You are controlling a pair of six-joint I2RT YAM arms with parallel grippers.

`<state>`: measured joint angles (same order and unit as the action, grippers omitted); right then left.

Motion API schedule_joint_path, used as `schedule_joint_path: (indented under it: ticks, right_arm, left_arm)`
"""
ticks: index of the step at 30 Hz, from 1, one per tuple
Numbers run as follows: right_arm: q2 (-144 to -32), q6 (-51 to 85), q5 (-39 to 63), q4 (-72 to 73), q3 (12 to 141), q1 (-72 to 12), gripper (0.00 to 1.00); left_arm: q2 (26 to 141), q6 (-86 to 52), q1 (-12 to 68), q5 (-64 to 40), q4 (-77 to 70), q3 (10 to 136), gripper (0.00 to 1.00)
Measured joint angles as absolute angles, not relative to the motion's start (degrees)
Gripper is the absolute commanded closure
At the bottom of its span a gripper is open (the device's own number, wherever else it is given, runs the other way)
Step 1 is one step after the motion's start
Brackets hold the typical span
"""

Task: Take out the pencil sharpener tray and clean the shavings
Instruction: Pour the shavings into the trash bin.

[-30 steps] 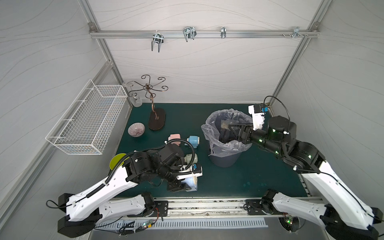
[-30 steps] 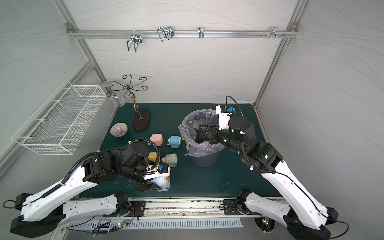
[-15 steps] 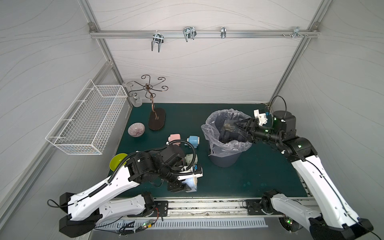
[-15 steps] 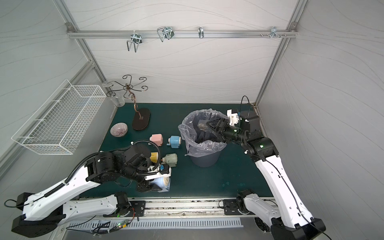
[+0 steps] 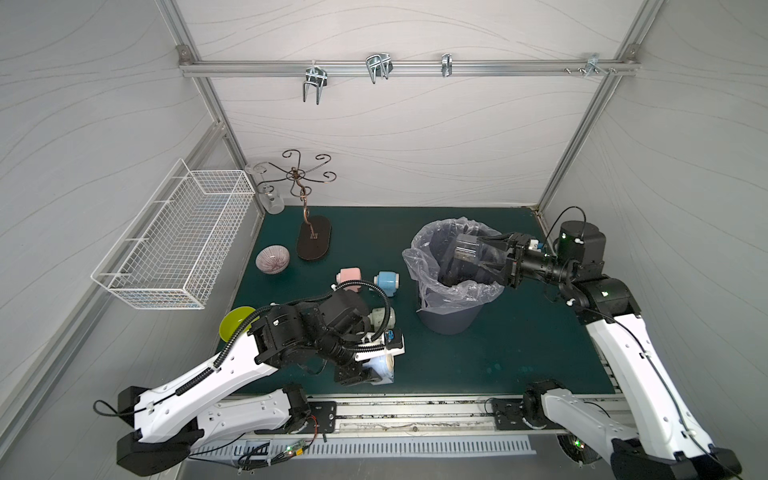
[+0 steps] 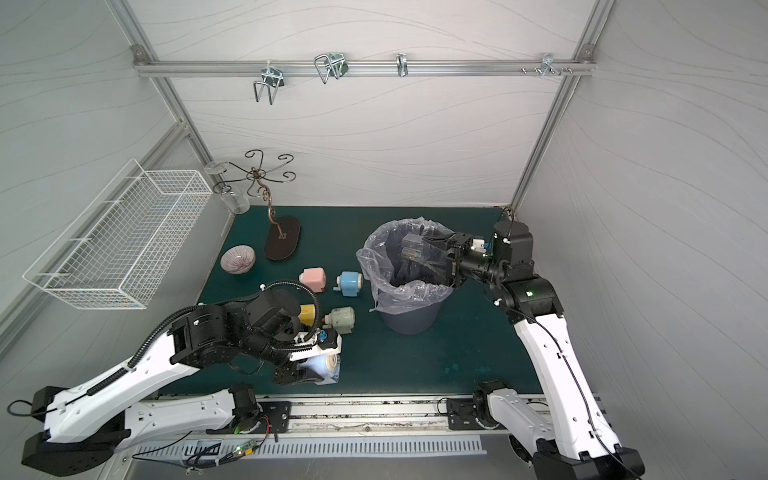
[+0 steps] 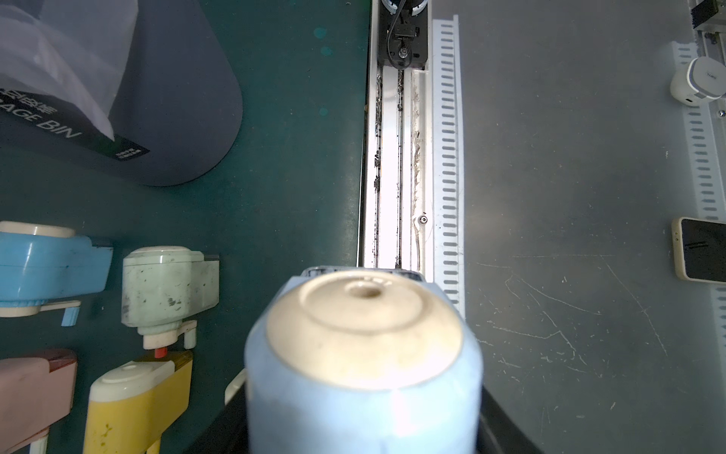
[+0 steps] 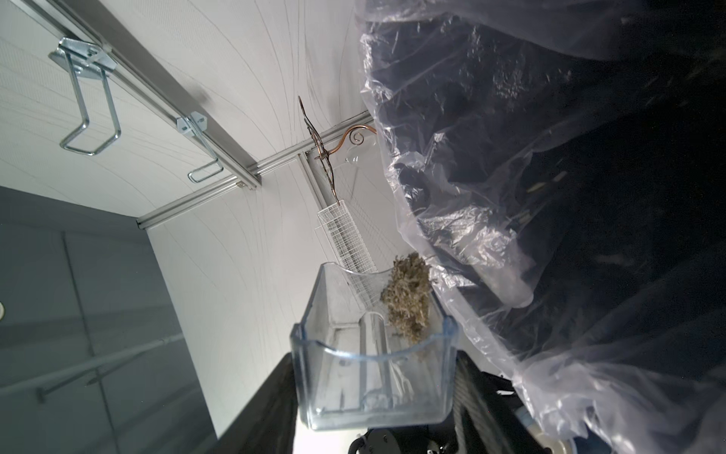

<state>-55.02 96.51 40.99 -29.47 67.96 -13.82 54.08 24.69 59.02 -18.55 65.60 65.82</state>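
Note:
My right gripper (image 5: 484, 255) is shut on the clear plastic tray (image 5: 467, 251), held on its side over the open mouth of the lined bin (image 5: 446, 320). In the right wrist view the tray (image 8: 373, 373) sits between the black fingers (image 8: 275, 401), with a brownish clump of shavings (image 8: 408, 302) at its far end, next to the bag. My left gripper (image 5: 365, 374) is shut on the light-blue pencil sharpener (image 5: 384, 368) near the mat's front edge. That sharpener (image 7: 361, 353) fills the bottom middle of the left wrist view and partly hides the jaws.
Pink (image 5: 351, 276), blue (image 5: 388, 282), pale green (image 5: 380, 320) and yellow (image 6: 307, 313) sharpeners lie between the arms. A striped bowl (image 5: 272, 259), a green bowl (image 5: 235, 328) and a hook stand (image 5: 313, 239) are at the left. A wire basket (image 5: 174, 245) hangs on the left wall.
The right arm has pulled back and rolled its wrist, tipping the tray onto its side over the bin. The left arm and its sharpener have stayed put.

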Motion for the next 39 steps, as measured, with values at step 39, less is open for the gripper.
schedule_joint_path:
  ticks: [39]
  right_arm:
    - [-55.31,75.37,41.98,-26.70,72.84,-10.48,1.00]
  left_arm:
    - [56.07,24.84,59.05,-14.26,62.63,60.60,1.00]
